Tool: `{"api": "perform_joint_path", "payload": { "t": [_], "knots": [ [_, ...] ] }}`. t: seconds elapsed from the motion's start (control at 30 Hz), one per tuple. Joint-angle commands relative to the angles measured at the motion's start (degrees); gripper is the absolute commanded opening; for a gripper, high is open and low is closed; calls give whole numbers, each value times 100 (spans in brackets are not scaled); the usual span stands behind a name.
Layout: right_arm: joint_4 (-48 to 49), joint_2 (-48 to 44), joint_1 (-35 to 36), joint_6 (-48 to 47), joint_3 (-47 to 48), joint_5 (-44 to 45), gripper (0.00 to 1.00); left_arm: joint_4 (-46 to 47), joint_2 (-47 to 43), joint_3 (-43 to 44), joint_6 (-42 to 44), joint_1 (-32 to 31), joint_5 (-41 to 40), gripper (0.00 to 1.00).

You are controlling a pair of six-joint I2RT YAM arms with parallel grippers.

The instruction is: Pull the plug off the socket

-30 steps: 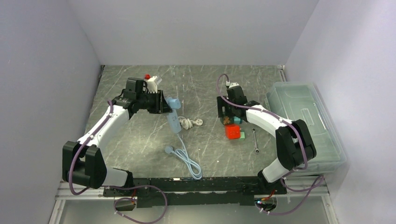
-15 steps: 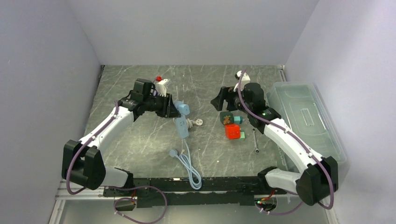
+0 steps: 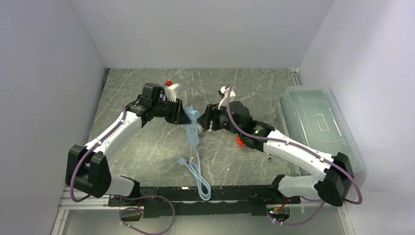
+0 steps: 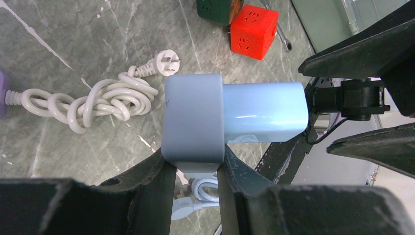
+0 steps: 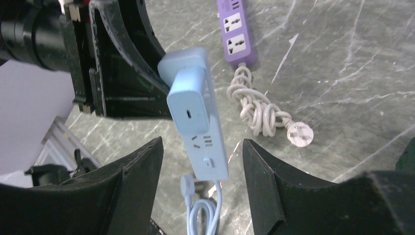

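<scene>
The left gripper (image 4: 195, 169) is clamped on one end of the power strip (image 4: 193, 122) and holds that end lifted. The plug (image 4: 264, 111) therefore projects away from its fingers toward the other arm, and the strip is braced against a pull. The right gripper (image 5: 200, 144) has its jaws apart, with the plug just ahead of its fingertips, in line with the gap and untouched. Both forearms reach inward, wrists facing each other.

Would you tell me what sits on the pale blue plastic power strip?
A pale blue rectangular charger plug, near the end the left gripper clamps; its pins are hidden in the strip.
</scene>
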Motion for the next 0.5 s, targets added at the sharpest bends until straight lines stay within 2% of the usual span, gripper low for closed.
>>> {"api": "perform_joint_path", "payload": {
  "t": [0.0,0.23,0.47],
  "knots": [
    [252,323,266,-2,514,905,62,202,11,66,-2,-73,335,0],
    [314,839,430,-100,892,906,59,202,25,74,-1,-109,359,0],
    [346,1110,574,-81,1038,871,49,187,35,83,-6,-118,337,0]
  ]
}}
